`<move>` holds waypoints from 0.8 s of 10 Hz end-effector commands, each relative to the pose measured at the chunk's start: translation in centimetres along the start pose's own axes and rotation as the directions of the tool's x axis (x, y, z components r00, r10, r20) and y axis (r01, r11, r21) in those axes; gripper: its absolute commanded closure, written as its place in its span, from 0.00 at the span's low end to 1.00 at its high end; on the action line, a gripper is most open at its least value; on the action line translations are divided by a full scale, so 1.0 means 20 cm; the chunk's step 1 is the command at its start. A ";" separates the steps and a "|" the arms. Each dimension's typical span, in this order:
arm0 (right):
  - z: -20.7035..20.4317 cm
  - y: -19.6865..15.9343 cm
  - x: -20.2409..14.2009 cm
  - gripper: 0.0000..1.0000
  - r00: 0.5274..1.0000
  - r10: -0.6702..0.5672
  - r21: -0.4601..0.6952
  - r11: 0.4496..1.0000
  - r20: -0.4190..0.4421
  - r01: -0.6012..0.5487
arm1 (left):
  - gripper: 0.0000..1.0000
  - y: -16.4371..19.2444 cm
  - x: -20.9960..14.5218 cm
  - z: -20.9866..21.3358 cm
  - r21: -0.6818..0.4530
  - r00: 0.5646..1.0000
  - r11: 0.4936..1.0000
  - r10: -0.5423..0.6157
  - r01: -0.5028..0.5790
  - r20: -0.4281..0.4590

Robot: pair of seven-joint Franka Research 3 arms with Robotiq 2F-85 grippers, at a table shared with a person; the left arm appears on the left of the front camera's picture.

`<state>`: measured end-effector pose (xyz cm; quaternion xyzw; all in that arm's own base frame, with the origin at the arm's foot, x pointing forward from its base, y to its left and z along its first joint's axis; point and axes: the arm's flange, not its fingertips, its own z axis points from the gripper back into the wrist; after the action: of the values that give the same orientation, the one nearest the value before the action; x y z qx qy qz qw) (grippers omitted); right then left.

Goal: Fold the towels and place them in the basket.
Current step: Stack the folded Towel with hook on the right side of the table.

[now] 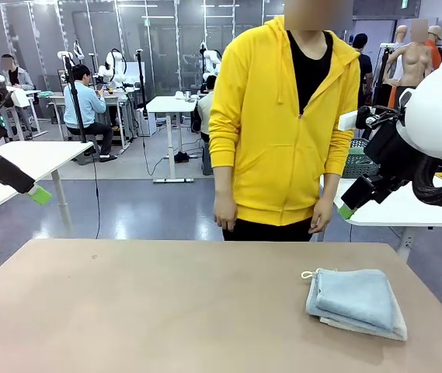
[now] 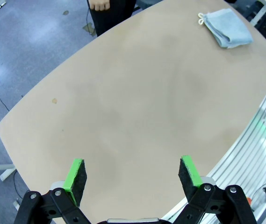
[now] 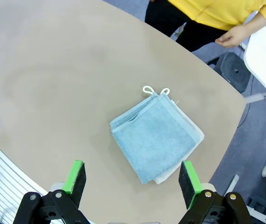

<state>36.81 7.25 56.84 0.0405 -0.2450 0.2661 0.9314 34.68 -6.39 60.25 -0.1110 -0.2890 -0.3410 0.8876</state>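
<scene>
The towels lie folded in one stack (image 1: 356, 301) on the right part of the tan table (image 1: 166, 311), the pale blue one on top and the cream-white one under it, loops at the far left corner. The right wrist view shows the stack (image 3: 154, 140) below and just ahead of my right gripper (image 3: 132, 175), which hangs open and empty above it. In the front view that gripper (image 1: 349, 208) is raised at the right. My left gripper (image 1: 38, 193) is raised at the far left, open (image 2: 133, 172) over bare table, with the towels (image 2: 228, 28) far off. A dark mesh basket (image 1: 358, 159) stands on a white side table behind the person.
A person in a yellow hoodie (image 1: 283, 116) stands at the far edge, arms hanging, hands off the table. White side tables (image 1: 26, 159) stand to the left and right beyond the table. An aluminium frame (image 2: 259, 135) runs along the near edge.
</scene>
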 end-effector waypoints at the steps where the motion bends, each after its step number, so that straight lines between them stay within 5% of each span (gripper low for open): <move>1: 0.00 0.00 0.00 0.00 1.000 -0.005 -0.002 1.000 -0.002 0.005 | 0.00 0.00 0.00 0.00 0.005 1.000 1.000 0.000 0.000 -0.002; 8: 0.00 0.00 0.00 0.00 1.000 -0.005 -0.002 1.000 -0.002 0.005 | 0.00 0.00 0.00 0.00 0.005 1.000 1.000 0.000 0.000 -0.002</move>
<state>36.81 7.25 56.84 0.0405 -0.2450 0.2661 0.9314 34.68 -6.39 60.25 -0.1110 -0.2890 -0.3410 0.8876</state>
